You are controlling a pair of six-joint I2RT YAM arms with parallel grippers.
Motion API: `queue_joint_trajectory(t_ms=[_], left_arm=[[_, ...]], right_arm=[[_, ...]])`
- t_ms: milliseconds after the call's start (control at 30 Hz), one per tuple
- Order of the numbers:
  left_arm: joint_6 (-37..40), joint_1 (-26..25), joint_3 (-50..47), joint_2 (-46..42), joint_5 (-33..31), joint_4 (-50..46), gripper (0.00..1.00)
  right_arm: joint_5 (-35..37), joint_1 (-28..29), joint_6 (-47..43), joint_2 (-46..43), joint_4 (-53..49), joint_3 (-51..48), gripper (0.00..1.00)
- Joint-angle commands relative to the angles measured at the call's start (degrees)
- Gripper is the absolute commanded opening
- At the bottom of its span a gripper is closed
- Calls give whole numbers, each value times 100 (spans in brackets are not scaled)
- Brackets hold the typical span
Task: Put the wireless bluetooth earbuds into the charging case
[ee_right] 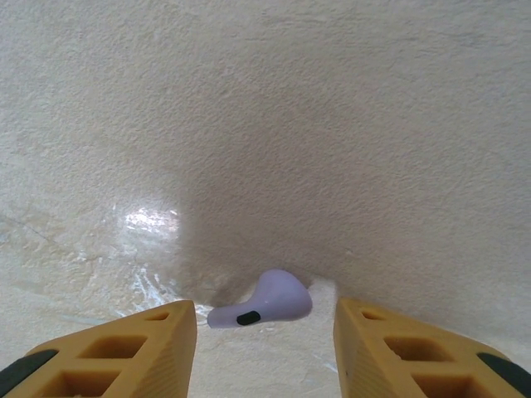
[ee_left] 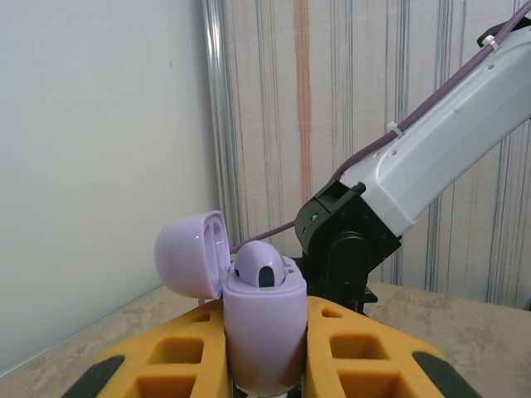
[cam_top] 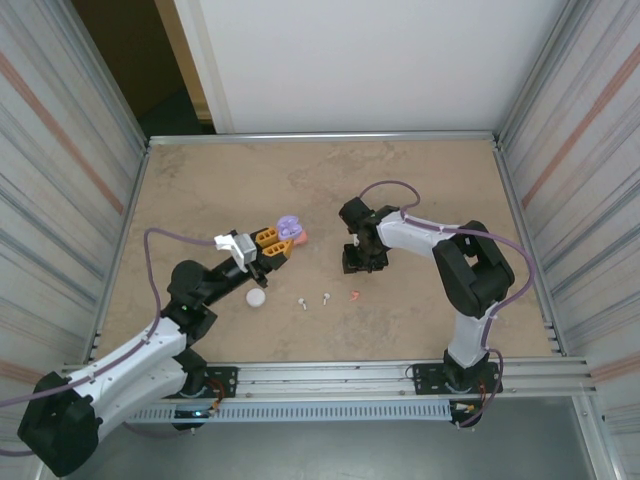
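1. Right gripper [ee_right: 265,322]: the yellow fingers [ee_right: 124,352] are nearest the lens. They are spread apart and lowered close to the table [ee_right: 348,124], and nothing is clamped.
2. Loose purple earbud [ee_right: 267,302]: found lying on its side on the table, inside the gap between those fingers and touched by neither. Its stem is pointed toward one finger. It lies well to the right of the purple case.
3. Left gripper [cam_top: 273,246]: clamped on the purple case [ee_left: 264,327], which is held upright above the table with its lid [ee_left: 192,264] hinged open.
4. Seated purple earbud [ee_left: 264,270]: already lodged in one socket of the purple case.
5. White case [cam_top: 256,297]: set on the table, near the purple case on the side toward the arm bases.
6. White earbuds [cam_top: 302,303], a pair: laid just right of the white case, nearer the bases than the purple case.
7. Coral earbud [cam_top: 354,295]: laid further right again.
8. Pink item [cam_top: 301,236]: seen just beside the purple case, possibly a second case.

Handling note: the step in hand is judged to be the pickup of item 2. The fingers should be centred on the bulb and closed slowly so the piece is not squeezed out sideways. It should then be lifted straight up and carried, stem downward, to the free socket of the purple case.
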Motion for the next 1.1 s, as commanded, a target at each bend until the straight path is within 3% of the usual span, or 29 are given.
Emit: queue_joint_trajectory(t_ms=[0, 1067], left_arm=[[108, -38, -13, -137, -93, 73, 0], [130, -33, 5, -183, -91, 9, 0]], right_arm=[[161, 42, -117, 97, -264, 149, 46], [43, -90, -89, -71, -173, 251, 45]])
